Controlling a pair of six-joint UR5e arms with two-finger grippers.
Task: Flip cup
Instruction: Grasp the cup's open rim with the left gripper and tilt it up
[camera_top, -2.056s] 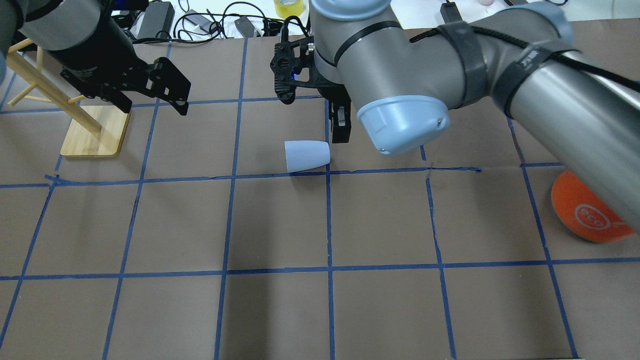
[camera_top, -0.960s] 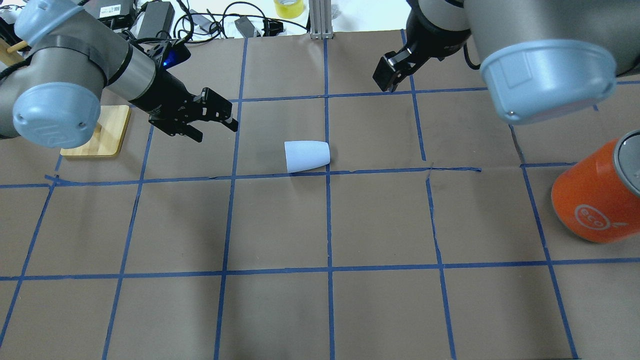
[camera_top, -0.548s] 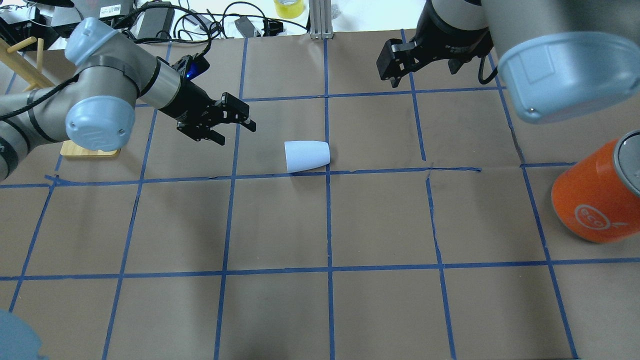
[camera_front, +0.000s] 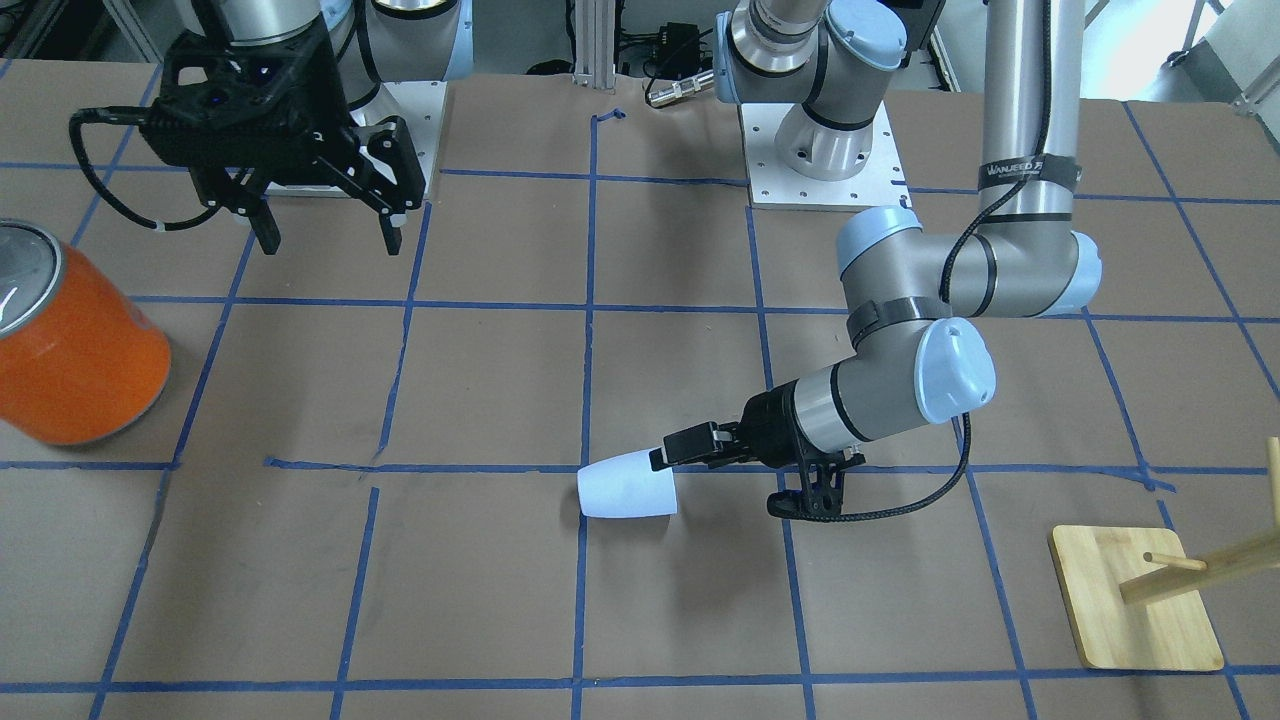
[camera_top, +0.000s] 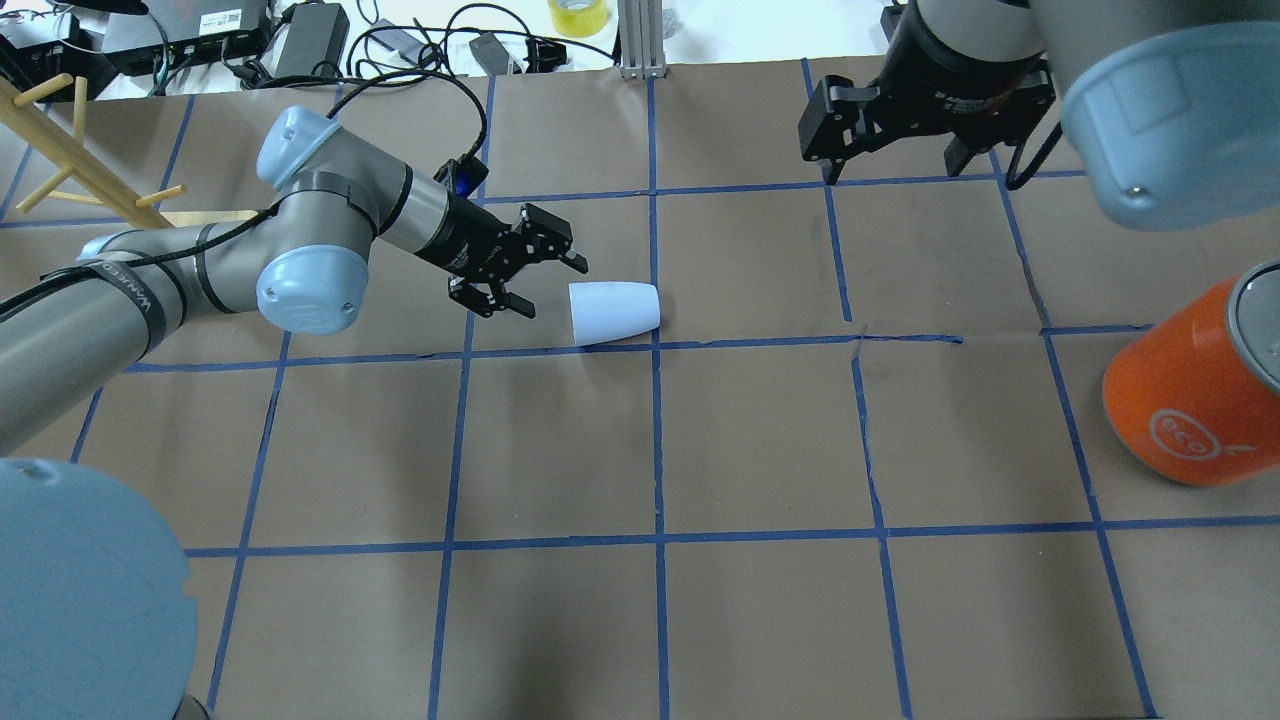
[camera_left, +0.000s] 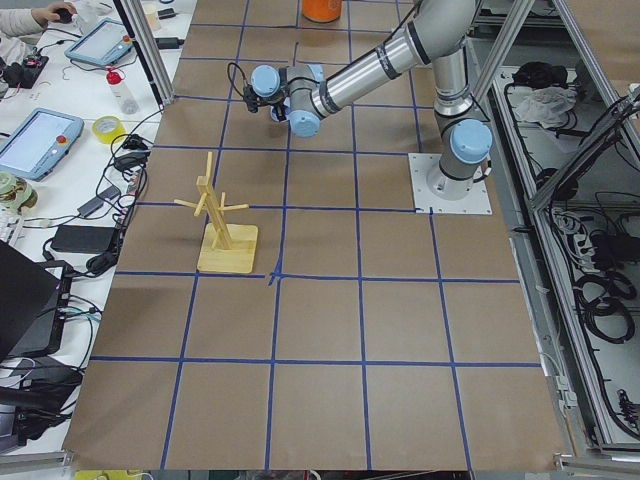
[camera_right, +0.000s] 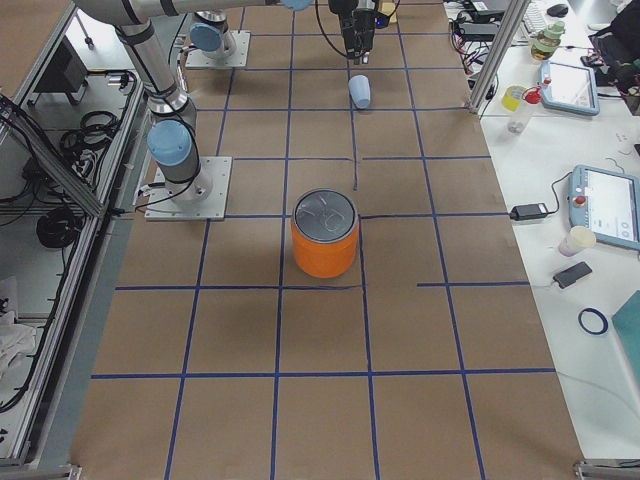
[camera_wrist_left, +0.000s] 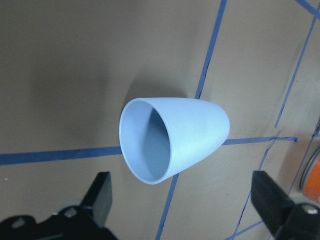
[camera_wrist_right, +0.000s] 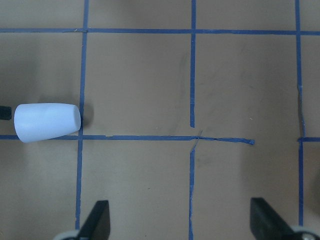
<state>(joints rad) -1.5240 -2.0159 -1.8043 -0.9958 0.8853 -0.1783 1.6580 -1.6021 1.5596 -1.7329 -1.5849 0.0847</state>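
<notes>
The small, pale lavender-blue, tapered plastic cup (camera_top: 613, 312) lies on its side on the brown paper-covered counter (camera_top: 760, 440), which is gridded with blue tape. The cup is directly ahead of my left hand (camera_top: 548, 288). Its open mouth faces that hand and its narrower closed base points away. My left hand's two black fingers (camera_wrist_left: 102, 192) are spread wider than the cup's mouth, with their tips just short of the rim and no contact visible. My right hand (camera_front: 330, 235) hangs above the counter well apart from the cup, its fingers likewise spread wide. A large orange can with a silver lid (camera_top: 1190, 400) stands forward and outward of my right hand. A wooden peg rack (camera_front: 1140, 610) stands well apart on my left hand's outer side.
</notes>
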